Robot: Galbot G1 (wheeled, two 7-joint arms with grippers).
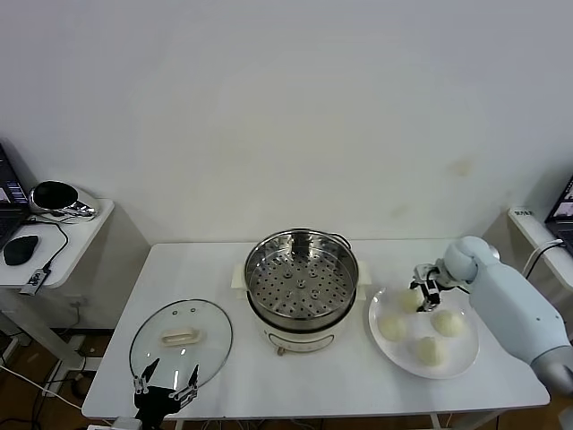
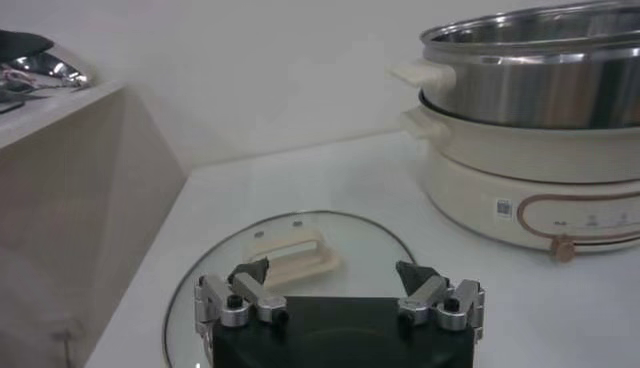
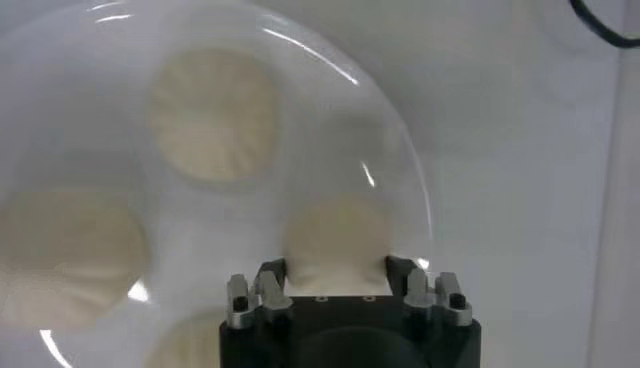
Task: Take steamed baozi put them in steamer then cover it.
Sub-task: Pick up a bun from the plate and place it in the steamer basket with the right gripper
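Worktop (image 1: 224,269): white, rectangular, set against a pale wall. Lying directly on it:
- Steamer (image 1: 302,288): centre; open steel pot with perforated tray on a cream base.
- Cover (image 1: 181,343): near left; glass, flat, handle up, just beside the steamer.
- Plate (image 1: 394,352): right, white, close beside the steamer; carries four baozi (image 1: 431,350).

Side table (image 1: 76,246): far left, separate, higher; holds a mouse (image 1: 20,249) with cable and a shiny dark object (image 1: 55,198).

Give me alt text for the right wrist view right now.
The right gripper has its jaws set on either side of one steamed baozi on the white plate. Three more baozi lie on the same plate, one of them mostly hidden behind the gripper body.
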